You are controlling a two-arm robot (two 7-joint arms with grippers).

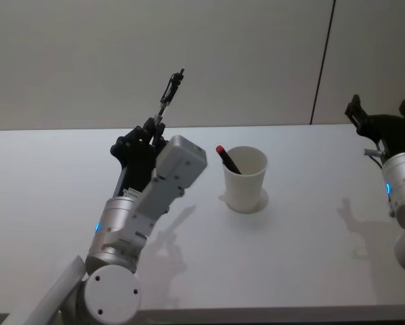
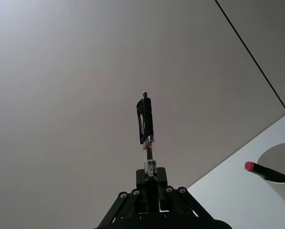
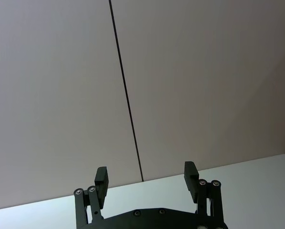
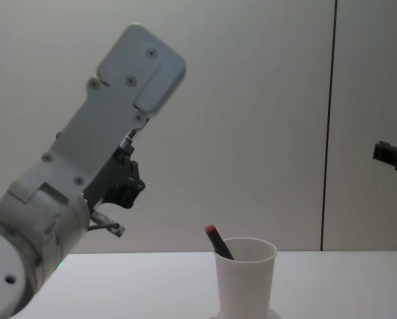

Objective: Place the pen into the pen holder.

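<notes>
Left tool (image 1: 158, 124) clamped on black pen (image 1: 170, 91), pen pointing up, raised left of cup (image 1: 245, 181) | cup upright on table (image 1: 311, 223), red-tipped pen (image 1: 227, 158) leaning inside it | right tool (image 1: 382, 116) well right of cup, jaws wide apart, empty.

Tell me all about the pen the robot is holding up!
The pen is slim, with a black clipped top half, a button on its end and a clear lower barrel, plastic by its look. It points upward, a little tilted, above the table. The left gripper pinches its lower end; nothing else touches it.
</notes>
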